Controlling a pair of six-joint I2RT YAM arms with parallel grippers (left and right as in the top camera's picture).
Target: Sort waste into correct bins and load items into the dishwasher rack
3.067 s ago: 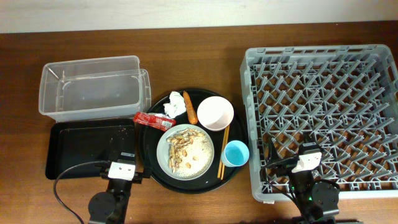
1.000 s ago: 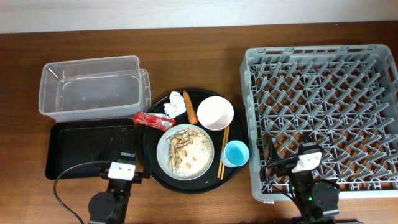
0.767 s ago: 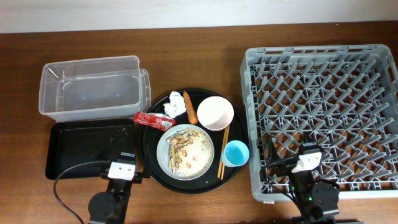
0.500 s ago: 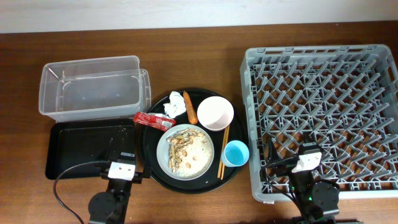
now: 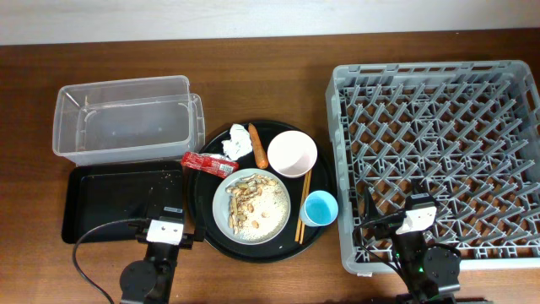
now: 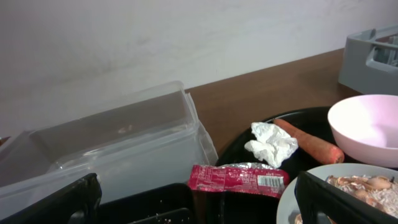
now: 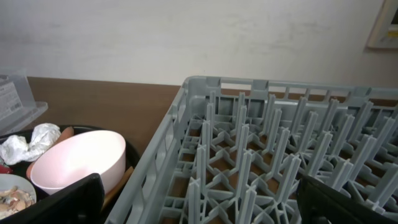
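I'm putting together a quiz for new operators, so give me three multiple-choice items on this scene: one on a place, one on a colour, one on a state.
1. Where does the red wrapper lie?
A) inside the clear tub
B) across the left rim of the round black tray, near the plate
C) inside the white bowl

2. What colour is the small cup?
A) green
B) yellow
C) light blue

3. What state is the dishwasher rack in?
A) empty
B) holding a bowl
C) holding a bowl and chopsticks

Answers:
1 B: the overhead view shows the wrapper overlapping the tray's left edge, up and left of the plate.
2 C: the cup at the tray's right side is light blue.
3 A: only bare pegs show across the whole rack.
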